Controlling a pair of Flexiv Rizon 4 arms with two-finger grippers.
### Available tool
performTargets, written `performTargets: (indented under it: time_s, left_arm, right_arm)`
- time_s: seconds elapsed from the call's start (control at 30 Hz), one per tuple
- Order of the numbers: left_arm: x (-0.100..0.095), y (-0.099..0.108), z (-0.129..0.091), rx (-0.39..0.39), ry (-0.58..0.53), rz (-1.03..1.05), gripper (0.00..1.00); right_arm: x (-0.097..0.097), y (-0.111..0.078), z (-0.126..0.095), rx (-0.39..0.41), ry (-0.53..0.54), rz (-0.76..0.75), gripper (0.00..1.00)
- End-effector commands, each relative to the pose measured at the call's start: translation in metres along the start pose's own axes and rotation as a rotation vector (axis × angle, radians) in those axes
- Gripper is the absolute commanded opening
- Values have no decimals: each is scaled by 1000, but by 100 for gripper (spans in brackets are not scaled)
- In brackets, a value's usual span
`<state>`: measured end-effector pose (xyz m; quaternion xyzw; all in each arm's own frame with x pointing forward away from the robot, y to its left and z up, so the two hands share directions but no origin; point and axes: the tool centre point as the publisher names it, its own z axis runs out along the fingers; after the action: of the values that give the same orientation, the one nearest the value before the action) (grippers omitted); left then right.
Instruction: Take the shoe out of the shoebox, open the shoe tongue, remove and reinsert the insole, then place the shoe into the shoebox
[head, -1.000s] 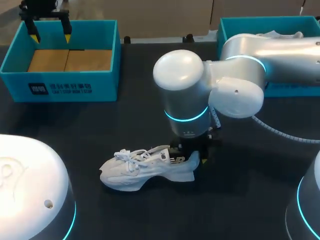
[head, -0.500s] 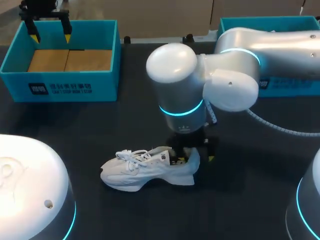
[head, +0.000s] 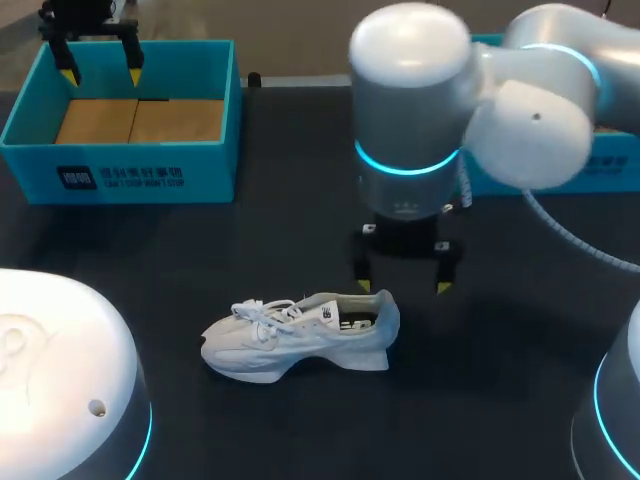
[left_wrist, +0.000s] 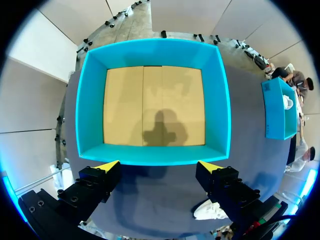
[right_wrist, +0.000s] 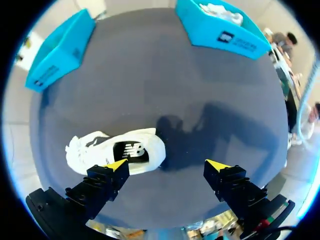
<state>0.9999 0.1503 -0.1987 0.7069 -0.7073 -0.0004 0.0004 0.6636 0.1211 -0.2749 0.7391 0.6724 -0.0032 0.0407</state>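
The shoe (head: 300, 335) is lying on the table (head: 250, 230) in the lower middle of the frame, its toe pointing toward the left edge and its heel toward the right. The right gripper (head: 403, 288) is hanging just above and behind the heel, apart from it, and the right arm (head: 520, 110) is coming in from the upper right. A shoebox (head: 120, 178) is sitting in the upper left corner, well behind the shoe, with the left gripper (head: 101, 72) hovering above it. A second box (head: 615, 170) is standing in the upper right, partly hidden behind the right arm.
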Motion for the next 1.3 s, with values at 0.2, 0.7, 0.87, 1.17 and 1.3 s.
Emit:
performTargets:
  time_s: [0.2, 0.7, 0.87, 1.17, 1.3]
  left_arm:
    - [0, 0, 0, 0, 0, 0, 100]
    - [0, 0, 0, 0, 0, 0, 100]
    - [0, 0, 0, 0, 0, 0, 100]
    - [0, 0, 0, 0, 0, 0, 100]
    - [0, 0, 0, 0, 0, 0, 100]
  right_arm:
    - [-55, -2, -12, -148, 435, -463, 100]
    - [-80, 18, 7, -274, 734, -916, 100]
    - [-94, 20, 24, -329, 941, -1191, 100]
    - [-94, 20, 24, -329, 941, -1191, 100]
    - [-95, 17, 34, -414, 972, -1335, 100]
